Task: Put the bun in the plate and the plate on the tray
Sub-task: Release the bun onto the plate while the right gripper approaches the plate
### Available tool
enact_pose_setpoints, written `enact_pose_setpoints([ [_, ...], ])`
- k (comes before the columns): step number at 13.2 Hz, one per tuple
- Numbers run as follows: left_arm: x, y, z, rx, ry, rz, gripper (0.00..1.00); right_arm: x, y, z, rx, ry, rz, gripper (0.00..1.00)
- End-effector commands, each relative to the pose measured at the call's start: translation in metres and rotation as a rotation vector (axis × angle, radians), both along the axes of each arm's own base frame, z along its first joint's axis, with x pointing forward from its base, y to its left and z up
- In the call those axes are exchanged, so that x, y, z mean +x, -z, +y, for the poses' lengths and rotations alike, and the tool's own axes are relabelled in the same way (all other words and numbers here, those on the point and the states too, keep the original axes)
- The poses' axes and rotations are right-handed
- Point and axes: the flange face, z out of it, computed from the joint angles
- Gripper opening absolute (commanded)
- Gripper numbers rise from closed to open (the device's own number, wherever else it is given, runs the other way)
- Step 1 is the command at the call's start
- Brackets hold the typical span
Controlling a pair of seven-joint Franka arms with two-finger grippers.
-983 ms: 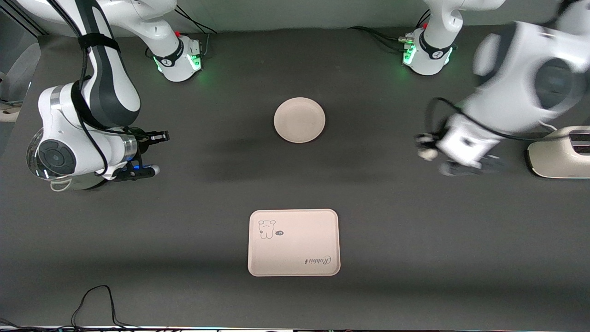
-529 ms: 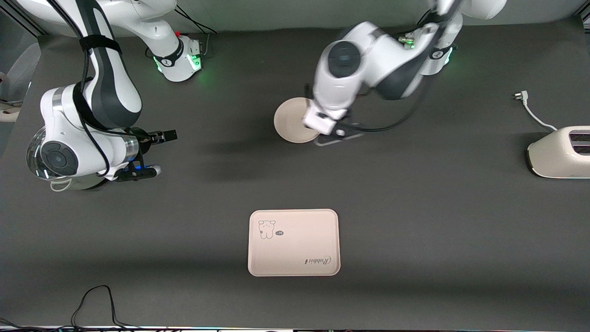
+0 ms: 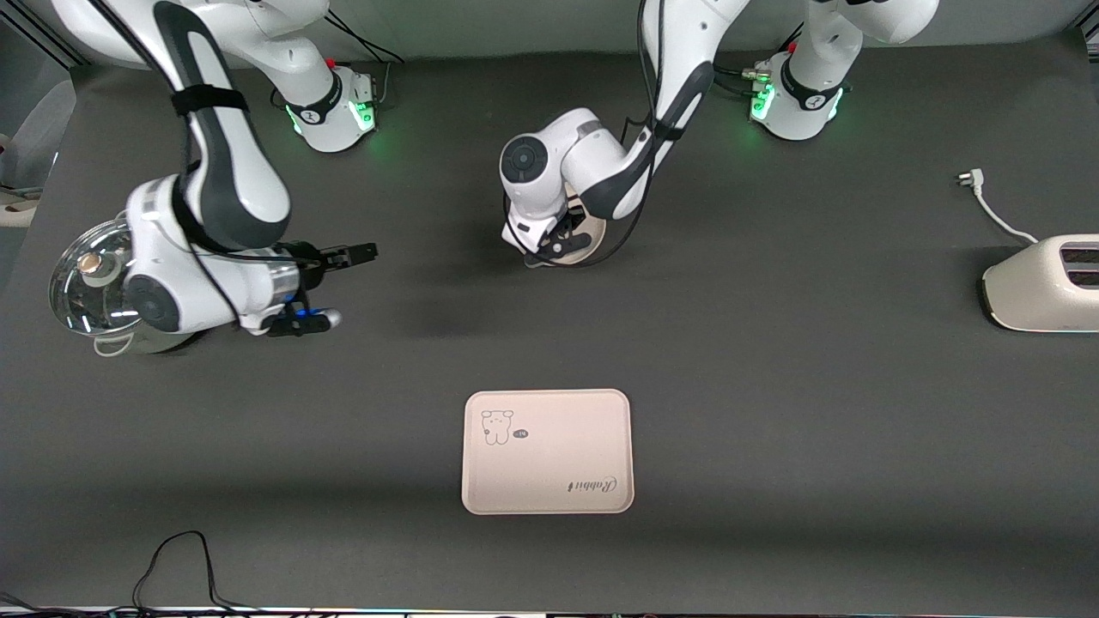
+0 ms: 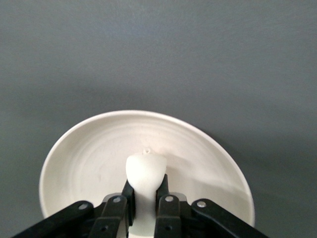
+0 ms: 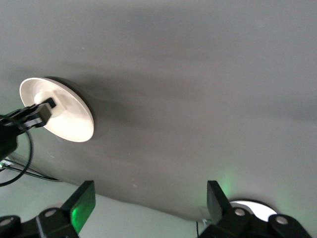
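Note:
My left gripper (image 3: 556,243) is shut on the bun (image 4: 145,171), a small off-white lump, and holds it just over the inside of the round cream plate (image 4: 84,158). The left arm hides most of the plate (image 3: 595,233) in the front view. The right wrist view shows the plate (image 5: 72,119) with the left gripper on it. The cream-pink tray (image 3: 548,452) with the bear drawing lies nearer the front camera than the plate, with nothing on it. My right gripper (image 3: 343,287) is open and empty above the table toward the right arm's end; its fingers (image 5: 81,203) stand wide apart.
A cream toaster (image 3: 1043,283) stands at the left arm's end of the table, with its white plug and cord (image 3: 987,206) loose beside it. A pot with a round glass lid (image 3: 86,279) stands at the right arm's end, partly under the right arm.
My left arm has swung from beside the toaster to over the plate, carrying the bun. My right gripper has moved a little toward the middle of the table.

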Motion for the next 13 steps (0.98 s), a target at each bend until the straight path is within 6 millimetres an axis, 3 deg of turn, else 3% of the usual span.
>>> enact_pose_setpoints([
  [1, -0.004, -0.002, 0.005, 0.019, 0.005, -0.019, 0.34, -0.024, 0.022, 0.019, 0.015, 0.058, 0.017, 1.00],
  [2, -0.004, -0.003, 0.005, 0.018, 0.007, -0.018, 0.71, -0.032, 0.032, 0.028, 0.005, 0.057, 0.017, 1.00],
  [3, -0.004, -0.004, 0.004, 0.016, 0.010, -0.023, 1.00, -0.040, 0.042, 0.036, 0.000, 0.050, 0.017, 1.00],
  [5, -0.005, -0.005, 0.005, 0.033, 0.023, -0.026, 1.00, -0.051, 0.057, 0.035, -0.007, 0.065, 0.022, 1.00],
  [7, -0.004, -0.006, 0.007, 0.040, 0.021, -0.022, 1.00, -0.074, 0.067, 0.060, -0.014, 0.035, -0.023, 1.00],
  [9, -0.003, -0.020, 0.008, 0.047, 0.022, -0.019, 1.00, -0.086, 0.076, 0.076, -0.055, 0.057, -0.045, 1.00],
  [11, 0.002, -0.056, 0.014, 0.064, 0.028, -0.007, 1.00, -0.096, 0.084, 0.102, -0.097, 0.074, -0.073, 1.00],
  [13, 0.031, -0.116, 0.037, 0.029, -0.005, -0.032, 1.00, -0.103, 0.091, 0.116, -0.106, 0.056, -0.084, 1.00],
])
